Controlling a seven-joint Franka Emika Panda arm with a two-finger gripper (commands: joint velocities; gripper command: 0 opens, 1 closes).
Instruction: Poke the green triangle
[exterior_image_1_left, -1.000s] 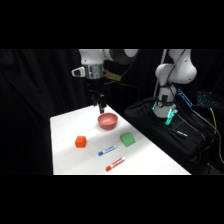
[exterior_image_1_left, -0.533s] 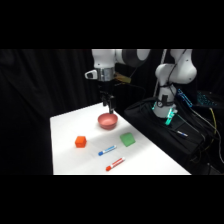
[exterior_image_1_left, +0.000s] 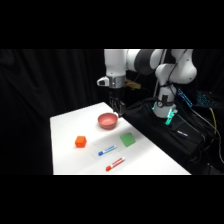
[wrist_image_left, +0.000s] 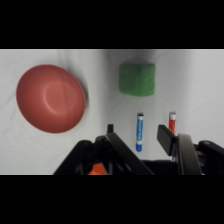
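The green triangle (exterior_image_1_left: 127, 139) is a small bright-green block lying on the white table, right of and nearer than the red bowl (exterior_image_1_left: 107, 120). My gripper (exterior_image_1_left: 116, 106) hangs in the air just behind the bowl's far right rim, well up and back from the block. In the wrist view the green block (wrist_image_left: 137, 78) lies ahead of the gripper (wrist_image_left: 138, 135), whose two black fingers stand apart and open with nothing held. The red bowl (wrist_image_left: 50, 98) fills the left side of that view.
An orange cube (exterior_image_1_left: 80, 141) sits at the left of the table (exterior_image_1_left: 65, 125). A blue marker (exterior_image_1_left: 107, 150) (wrist_image_left: 140, 131) and a red marker (exterior_image_1_left: 115, 163) (wrist_image_left: 172, 121) lie near the front. A black-draped surface (exterior_image_1_left: 170, 131) with cables borders the table's right side.
The arm has swung to the right, carrying the gripper from left of the bowl to over its far right rim. The objects on the table have not moved.
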